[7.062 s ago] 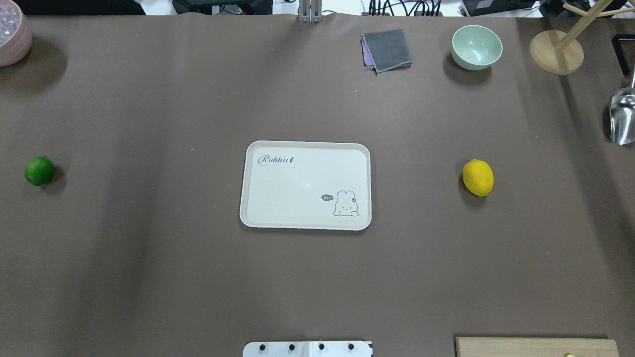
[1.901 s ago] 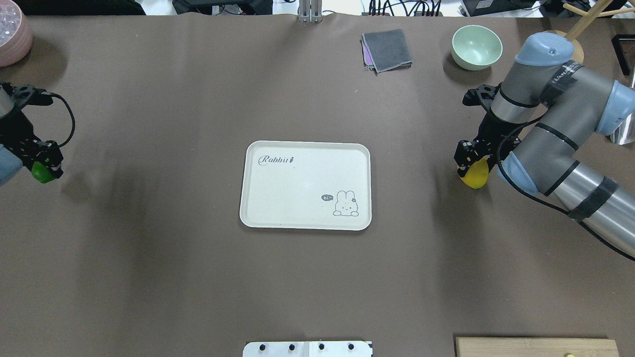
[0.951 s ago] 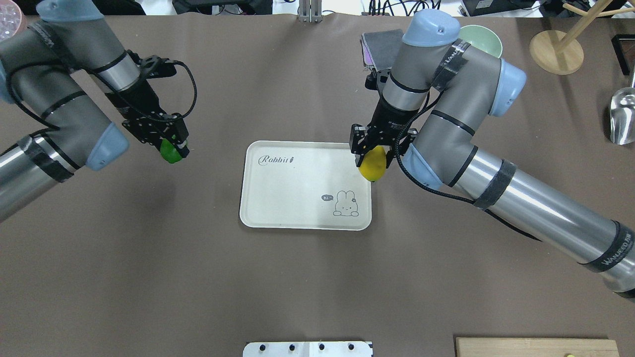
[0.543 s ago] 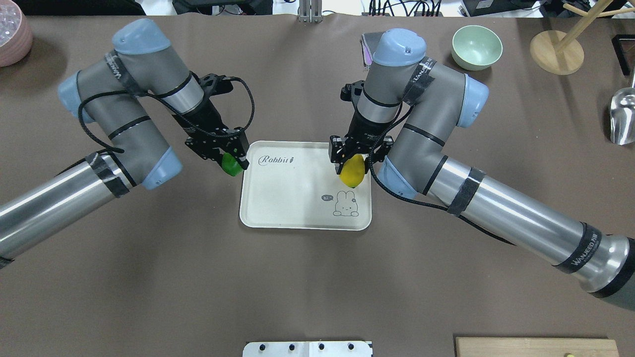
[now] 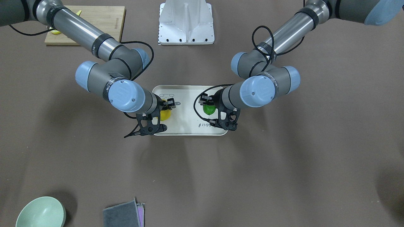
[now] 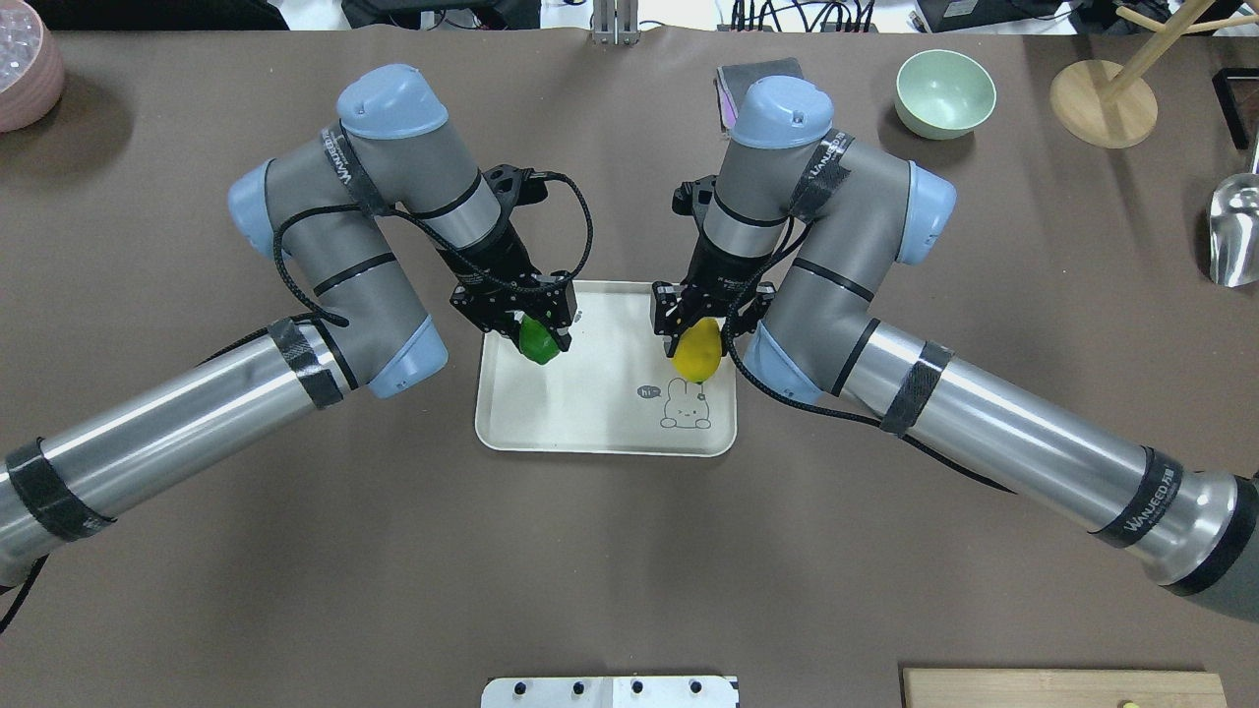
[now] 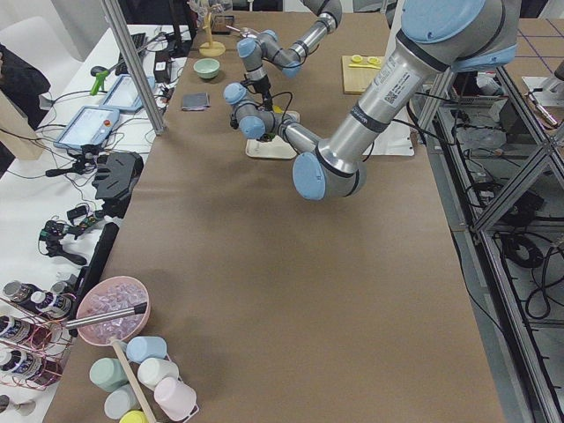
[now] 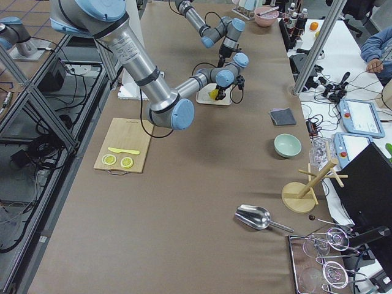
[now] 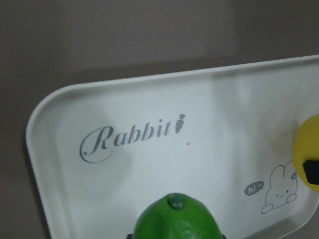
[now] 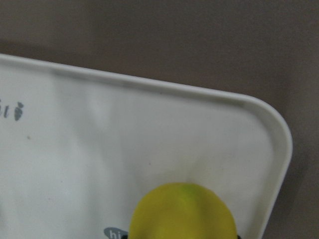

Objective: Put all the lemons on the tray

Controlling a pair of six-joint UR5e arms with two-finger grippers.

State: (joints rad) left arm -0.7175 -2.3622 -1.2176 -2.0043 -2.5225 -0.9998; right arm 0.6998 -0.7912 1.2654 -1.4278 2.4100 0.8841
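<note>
Brown tabletop [image 6: 629, 551], midway between its edges: left fingers [image 6: 564, 324] clamp the green lemon [image 6: 538, 342], right fingers [image 6: 667, 324] the yellow lemon [image 6: 694, 352], both over the tray [image 6: 590, 418]. Released too high, either could roll off its low rim.

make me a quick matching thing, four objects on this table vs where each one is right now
1 green lemon
2 yellow lemon
3 mint-green bowl
4 wooden cutting board

a held by the right gripper over the tray
b carrying lemon slices
c held by the left gripper over the tray
d on the table beside the folded grey cloth

Pairs: 1-c, 2-a, 3-d, 4-b
</note>
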